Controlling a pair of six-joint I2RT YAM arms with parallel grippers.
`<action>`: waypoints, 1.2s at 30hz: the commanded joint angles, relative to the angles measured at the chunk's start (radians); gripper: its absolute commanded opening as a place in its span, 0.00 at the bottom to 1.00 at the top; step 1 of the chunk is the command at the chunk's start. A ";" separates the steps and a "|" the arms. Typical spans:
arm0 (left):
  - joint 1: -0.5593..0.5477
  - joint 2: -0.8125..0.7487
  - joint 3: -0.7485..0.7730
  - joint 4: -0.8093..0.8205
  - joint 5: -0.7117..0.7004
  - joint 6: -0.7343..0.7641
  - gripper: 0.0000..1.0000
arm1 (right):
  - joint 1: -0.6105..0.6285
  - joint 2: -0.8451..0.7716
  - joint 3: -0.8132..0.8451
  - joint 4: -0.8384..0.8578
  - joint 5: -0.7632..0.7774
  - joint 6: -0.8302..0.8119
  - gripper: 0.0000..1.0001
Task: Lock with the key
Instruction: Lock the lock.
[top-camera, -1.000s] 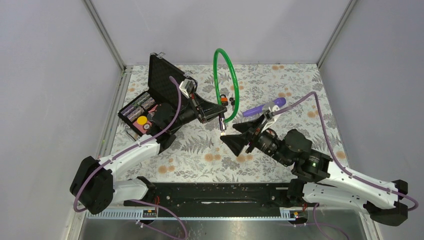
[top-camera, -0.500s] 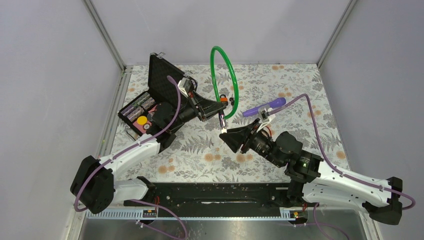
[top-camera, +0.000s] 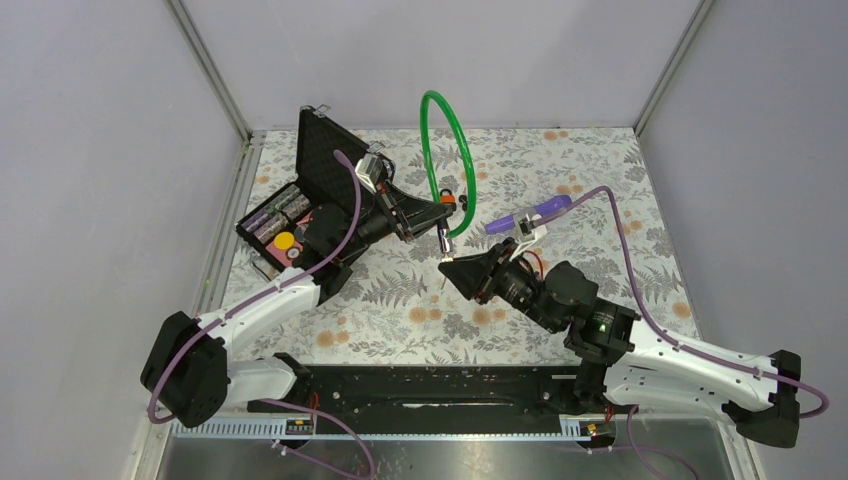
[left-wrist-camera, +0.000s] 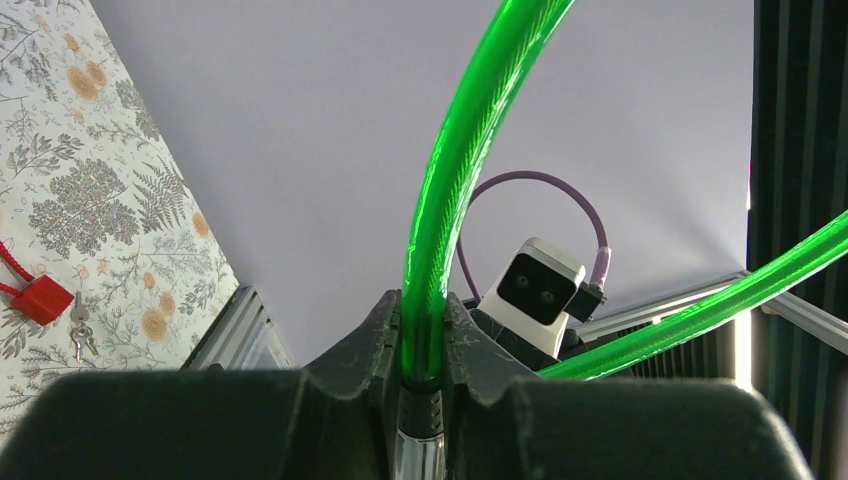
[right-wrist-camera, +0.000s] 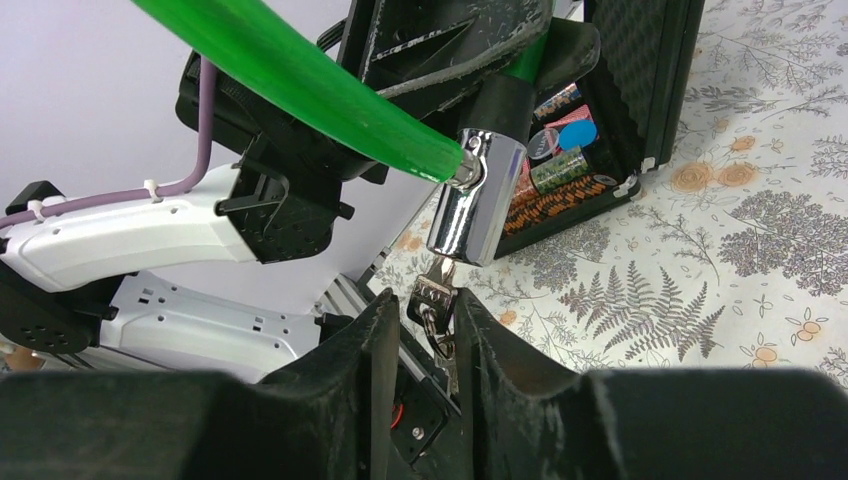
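Note:
A green cable lock (top-camera: 431, 125) loops up over the table. My left gripper (top-camera: 440, 222) is shut on the cable (left-wrist-camera: 450, 180) just above its chrome barrel (right-wrist-camera: 478, 200), which hangs downward. A small key (right-wrist-camera: 432, 300) sticks out of the barrel's lower end, with a key ring hanging from it. My right gripper (right-wrist-camera: 425, 310) reaches in level from the right with its jaws on either side of the key's head. The key lies against one finger (right-wrist-camera: 475, 320), and a gap shows to the other finger (right-wrist-camera: 380, 330).
An open black case (top-camera: 315, 150) with batteries and small parts lies at the back left, behind the left arm. A small orange padlock (top-camera: 447, 198) and a purple handle (top-camera: 530, 213) lie near the loop. The padlock, with keys (left-wrist-camera: 40, 300) beside it, rests on the floral cloth.
The right arm has shifted only slightly, and its jaws have narrowed from wide open to close around the key. The left gripper still holds the cable.

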 joint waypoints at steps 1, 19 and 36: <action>0.006 -0.028 0.061 0.082 -0.018 -0.016 0.00 | -0.009 0.002 0.029 0.056 0.038 0.017 0.31; 0.012 -0.109 0.109 -0.293 -0.096 0.156 0.00 | -0.020 0.079 0.126 -0.156 0.123 -0.208 0.00; 0.013 -0.138 0.186 -0.599 -0.228 0.312 0.00 | -0.020 0.194 0.222 -0.246 0.145 -0.562 0.00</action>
